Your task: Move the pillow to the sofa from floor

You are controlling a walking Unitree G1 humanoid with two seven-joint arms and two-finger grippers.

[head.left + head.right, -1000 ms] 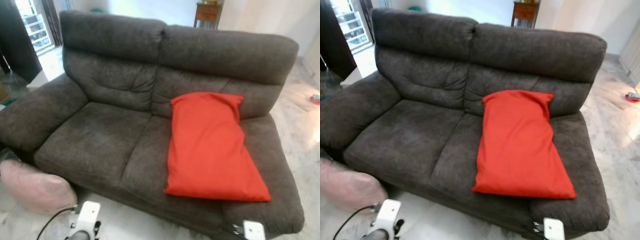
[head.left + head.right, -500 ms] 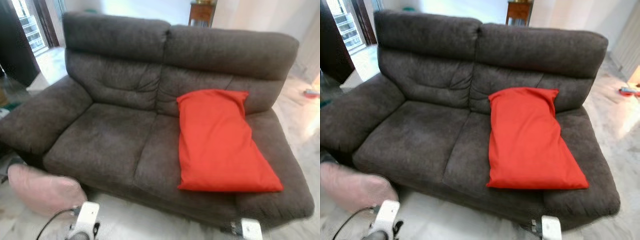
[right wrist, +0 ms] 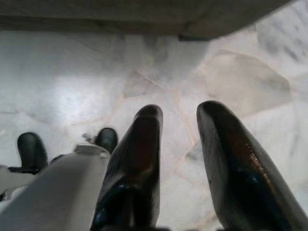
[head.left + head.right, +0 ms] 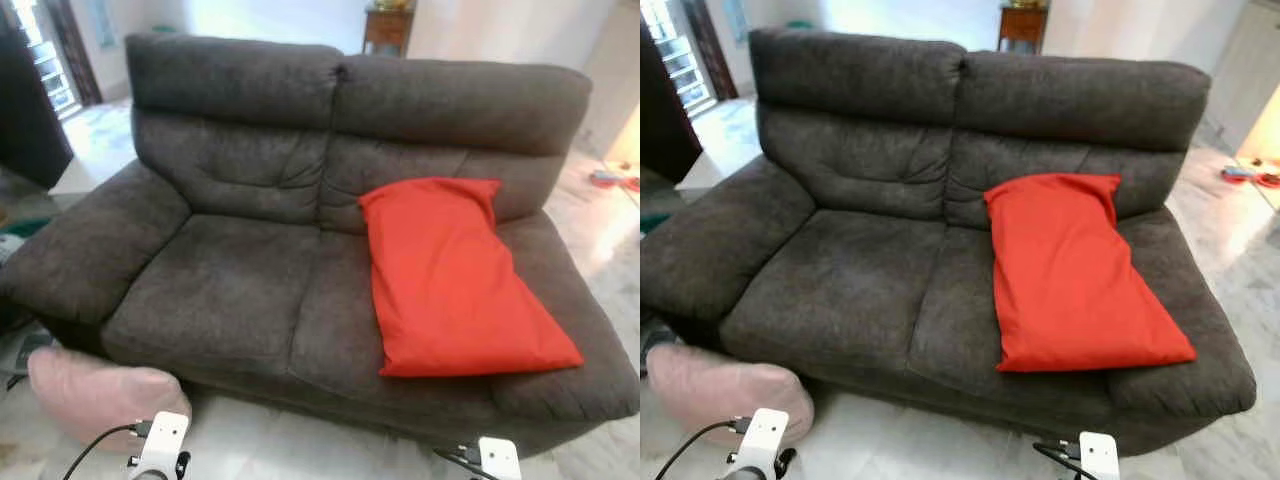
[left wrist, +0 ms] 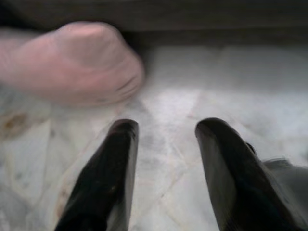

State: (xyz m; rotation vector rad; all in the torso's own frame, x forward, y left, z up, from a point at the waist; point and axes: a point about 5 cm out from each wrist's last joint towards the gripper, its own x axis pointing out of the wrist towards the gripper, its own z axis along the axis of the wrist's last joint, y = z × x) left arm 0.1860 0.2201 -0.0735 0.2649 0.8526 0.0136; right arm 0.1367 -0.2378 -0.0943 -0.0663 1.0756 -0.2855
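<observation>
Left eye view: dark grey sofa [image 4: 250,270] with a red pillow [image 4: 455,280] leaning on its right seat and backrest, and a pink pillow [image 4: 100,395] on the marble floor [image 4: 300,450] against the sofa's front left corner. Left wrist view, blurred: left end effector [image 5: 163,132] parted, empty, near what seems the pink pillow. Right end effector [image 3: 180,113] slightly parted over floor, holding nothing.

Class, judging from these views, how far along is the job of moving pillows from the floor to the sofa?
Done: one bright red fabric pillow lies on the dark grey-brown fabric sofa. In hand: nothing; the left tool and right tool hang open over the marble floor. Left: the soft pink pillow lies on the floor by the sofa's front.
</observation>
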